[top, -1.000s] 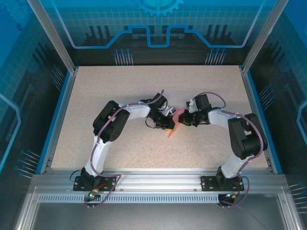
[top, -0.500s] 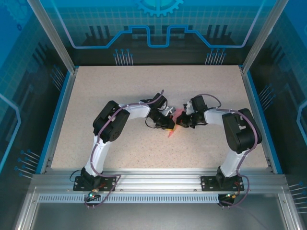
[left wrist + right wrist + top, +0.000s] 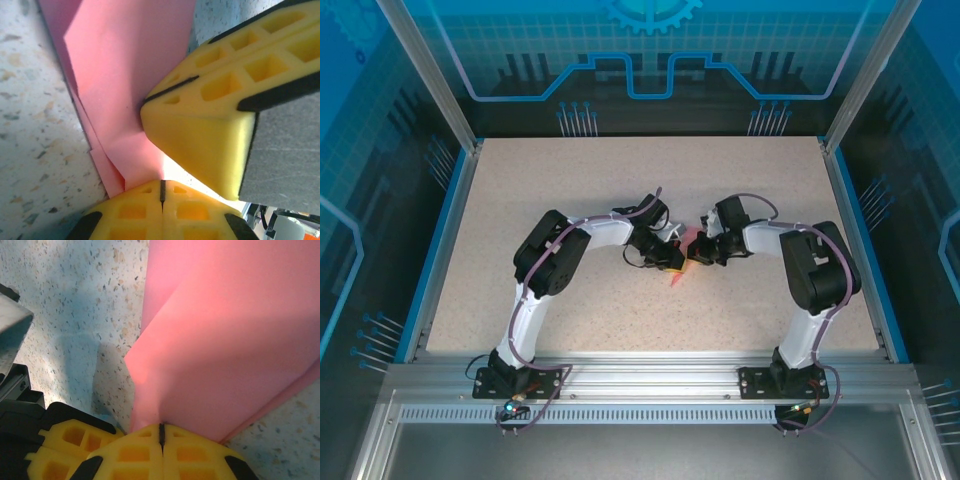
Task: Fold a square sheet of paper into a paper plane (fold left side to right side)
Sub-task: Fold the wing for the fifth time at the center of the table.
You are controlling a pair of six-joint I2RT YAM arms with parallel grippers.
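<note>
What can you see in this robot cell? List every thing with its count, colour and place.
sheet of paper: one, pink-red, folded in layers, mid-table between the grippers
table: one, speckled beige, inside the enclosure
enclosure frame: one, silver posts, blue panels, around the table
left arm: one, white and black, near left
right arm: one, white and black, near right
left gripper: one, yellow, shut, tip at the paper
right gripper: one, yellow, shut, tip at the paper
</note>
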